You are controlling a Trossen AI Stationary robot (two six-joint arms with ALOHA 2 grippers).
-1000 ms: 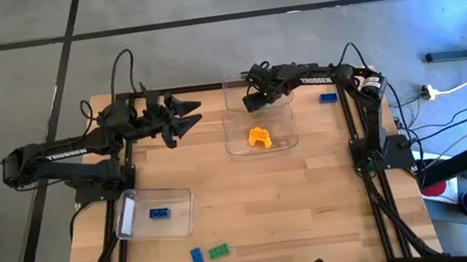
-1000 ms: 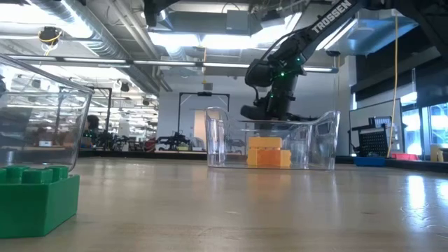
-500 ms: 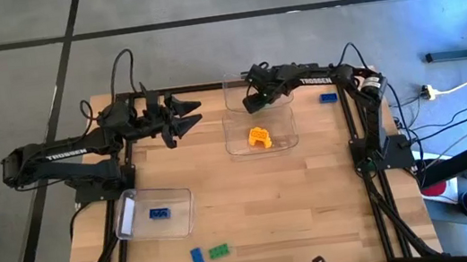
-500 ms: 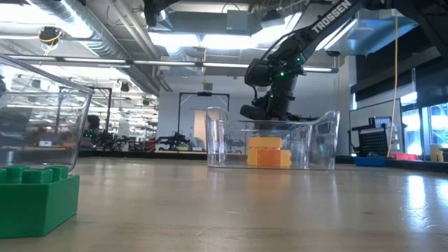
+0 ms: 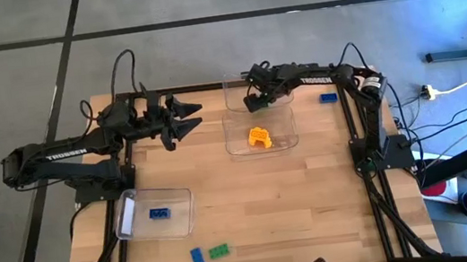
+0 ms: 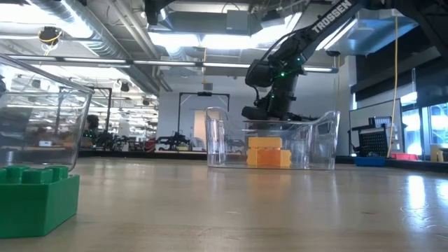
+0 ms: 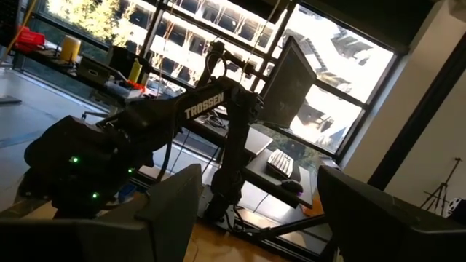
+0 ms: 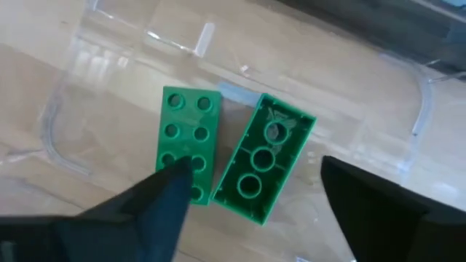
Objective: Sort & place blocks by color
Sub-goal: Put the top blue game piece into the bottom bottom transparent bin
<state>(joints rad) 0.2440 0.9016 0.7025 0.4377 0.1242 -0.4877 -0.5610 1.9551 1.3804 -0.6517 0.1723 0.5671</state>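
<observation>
Overhead, the right gripper [image 5: 252,103] hangs over the far clear bin [image 5: 230,88] at the table's [image 5: 315,202] back edge, its jaws released and holding nothing. The right wrist view looks down between the two dark fingers [image 8: 164,196] into that bin [image 8: 109,44]: two green blocks lie side by side on its floor, one studs-up [image 8: 186,135], the other [image 8: 266,156] overturned with its hollow underside showing, the two touching or nearly so. Just in front of that bin, a second clear bin [image 5: 282,143] holds yellow-orange blocks [image 5: 259,137]; the low view shows them stacked [image 6: 269,152] behind the bin's wall [image 6: 217,140], with the right gripper [image 6: 269,112] above and behind. A third clear bin [image 5: 127,213] on the near left contains one blue block [image 5: 159,214]. Three blocks lie loose on the table: a blue block [image 5: 197,258] and a green block [image 5: 220,251] just beside each other near the front edge, and another blue block [image 5: 328,97] at the far right corner. The loose green block [image 6: 38,199] fills the low view's near left. The left gripper [image 5: 186,117] waits over the far left of the table, jaws spread and empty.
</observation>
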